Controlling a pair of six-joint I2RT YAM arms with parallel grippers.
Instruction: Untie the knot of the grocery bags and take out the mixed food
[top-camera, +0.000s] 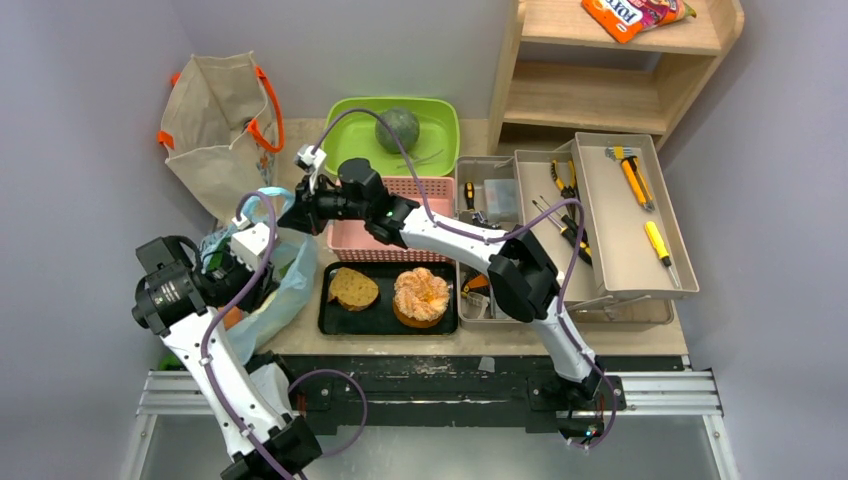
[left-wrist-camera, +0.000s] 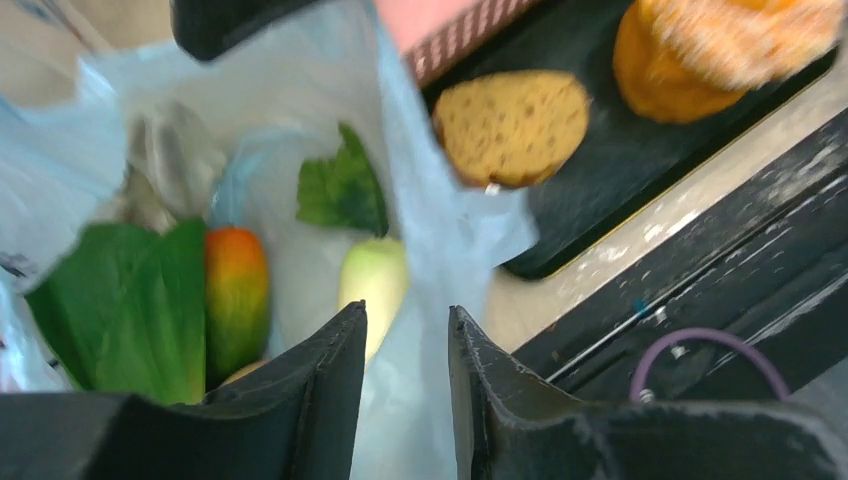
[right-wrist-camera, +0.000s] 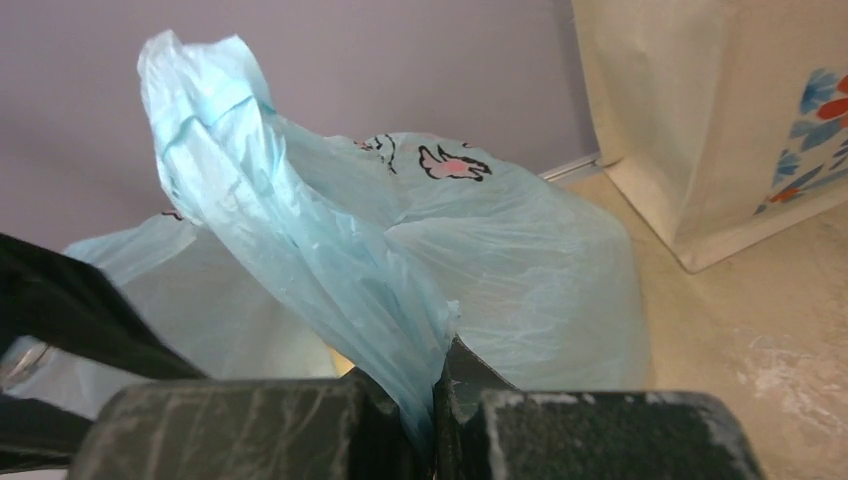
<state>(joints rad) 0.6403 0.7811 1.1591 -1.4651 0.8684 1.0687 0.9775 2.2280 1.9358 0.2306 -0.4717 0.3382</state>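
The light-blue plastic bag (top-camera: 290, 285) stands open at the table's left. My right gripper (right-wrist-camera: 440, 365) is shut on one of its handles (right-wrist-camera: 250, 190) and holds it up; in the top view this right gripper (top-camera: 292, 212) is above the bag. The knot is out of view. My left gripper (left-wrist-camera: 405, 315) is at the bag's near rim, jaws apart, with nothing between them. Inside lie leafy greens (left-wrist-camera: 130, 300), a mango (left-wrist-camera: 237, 295) and a white radish (left-wrist-camera: 373, 275). The beige canvas tote (top-camera: 215, 125) stands behind.
A black tray (top-camera: 385, 318) right of the bag carries a brown bread slice (top-camera: 352, 288) and an orange-topped pastry (top-camera: 421, 296). Behind it are a pink basket (top-camera: 345, 240) and a green bin (top-camera: 440, 115) with a round melon (top-camera: 397, 128). An open toolbox (top-camera: 610, 215) and a shelf (top-camera: 600, 95) stand right.
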